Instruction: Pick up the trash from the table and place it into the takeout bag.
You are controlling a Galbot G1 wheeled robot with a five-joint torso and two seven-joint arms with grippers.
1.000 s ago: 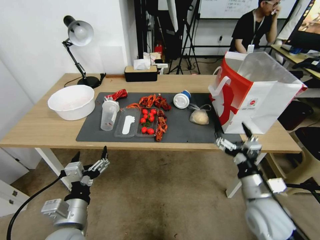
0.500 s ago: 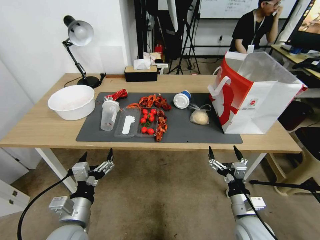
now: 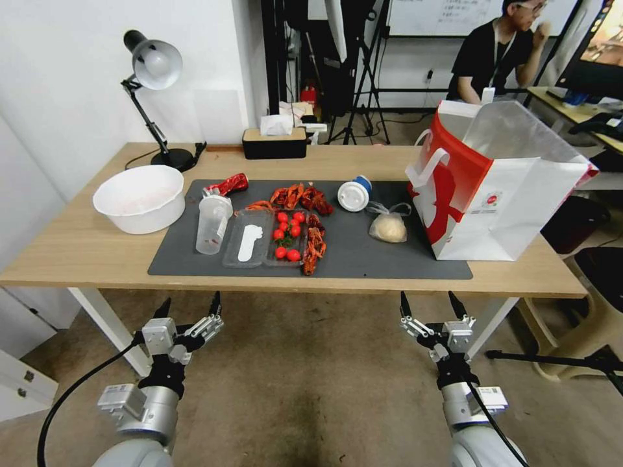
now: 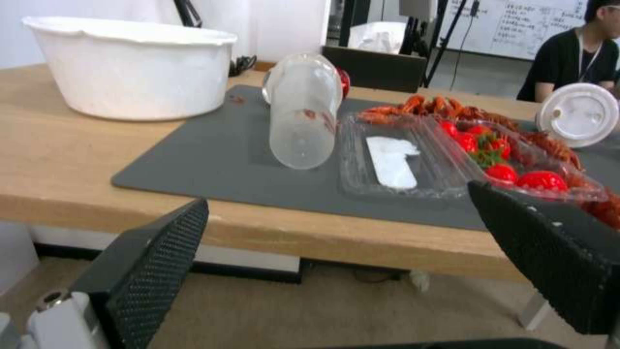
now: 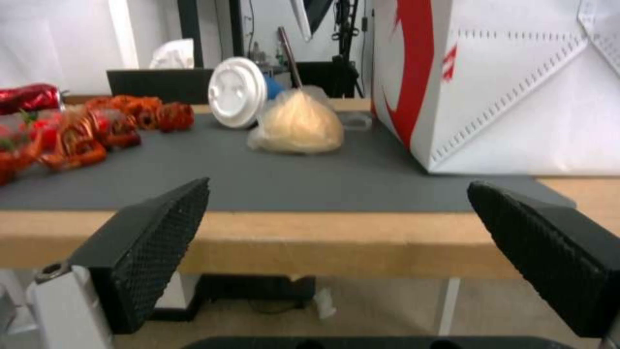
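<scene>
- Hanging low in front of the desk edge: left gripper (image 3: 189, 306), fingers spread wide, holding nothing.
- Hanging at the same level on the other side: right gripper (image 3: 428, 303), fingers also spread wide, holding nothing.
- Stretching across just beyond both grippers: desk (image 3: 78, 250) of light wood, carrying a dark grey mat (image 3: 363, 256).
- Lying near the front of the mat: clear tray (image 3: 250, 237) with a white piece inside and red tomatoes (image 3: 287, 233) beside it.
- Lying on its side just left of the tray: clear lidded cup (image 3: 211, 224), on the mat.
- Sitting right of the tray, near the bag: clear plastic bag with a pale lump (image 3: 388, 227), on the mat.
- Resting on the bare desk left of the mat: round plastic basin (image 3: 139, 198).
- Lying farther back on the mat: crushed red can (image 3: 228, 185) behind the lidded cup, red crayfish shells (image 3: 302, 196), and a white-and-blue cup (image 3: 354, 193) tipped on its side.
- Standing open at the right end of the desk: takeout bag (image 3: 513, 194), white with red sides, its corner touching the mat.
</scene>
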